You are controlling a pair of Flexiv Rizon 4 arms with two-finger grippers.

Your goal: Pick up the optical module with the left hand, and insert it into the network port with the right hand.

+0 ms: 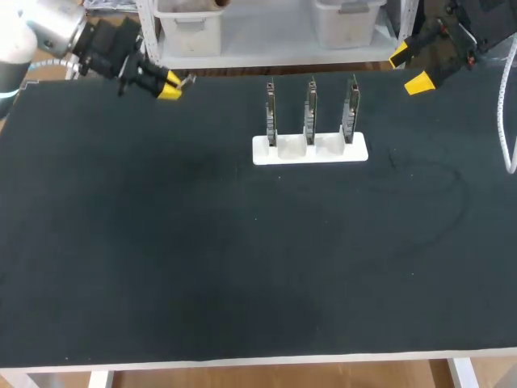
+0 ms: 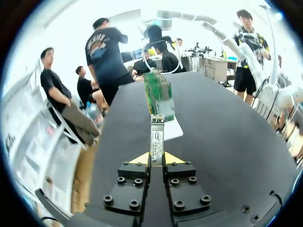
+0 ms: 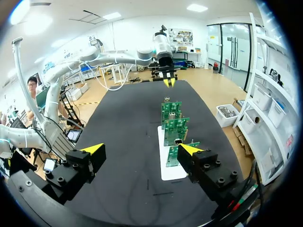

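1. We see a matt black, cloth-like cover on our bench
2. Our optical module looks like bright bare metal with a paper-like label
3. The white stand looks like smooth plastic

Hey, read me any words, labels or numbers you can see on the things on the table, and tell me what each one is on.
White label on the optical module, held in the left gripper: "intel" logo; the other print is too small to read.
Circuit boards on the white stand: no readable markings.
Black table mat: no text.
Right gripper: no text visible.
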